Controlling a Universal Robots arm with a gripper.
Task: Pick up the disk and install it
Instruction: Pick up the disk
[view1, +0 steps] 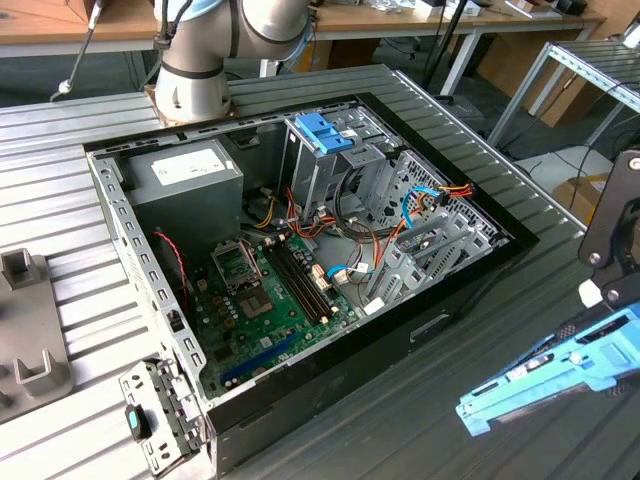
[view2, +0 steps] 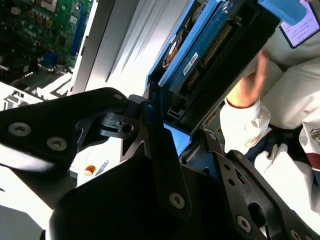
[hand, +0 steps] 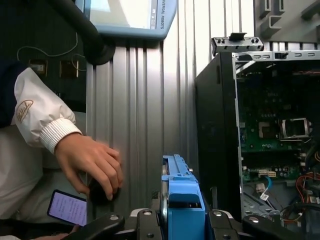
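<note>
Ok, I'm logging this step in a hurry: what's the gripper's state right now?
The gripper is closed, holding the disk.

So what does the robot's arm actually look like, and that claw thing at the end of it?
The arm is built of thick, rounded silver-grey tubes and joints, with light blue trim where sections meet. The gripper is matte black, made of flat, angular plates linked together and fastened with small silver screws.
</note>
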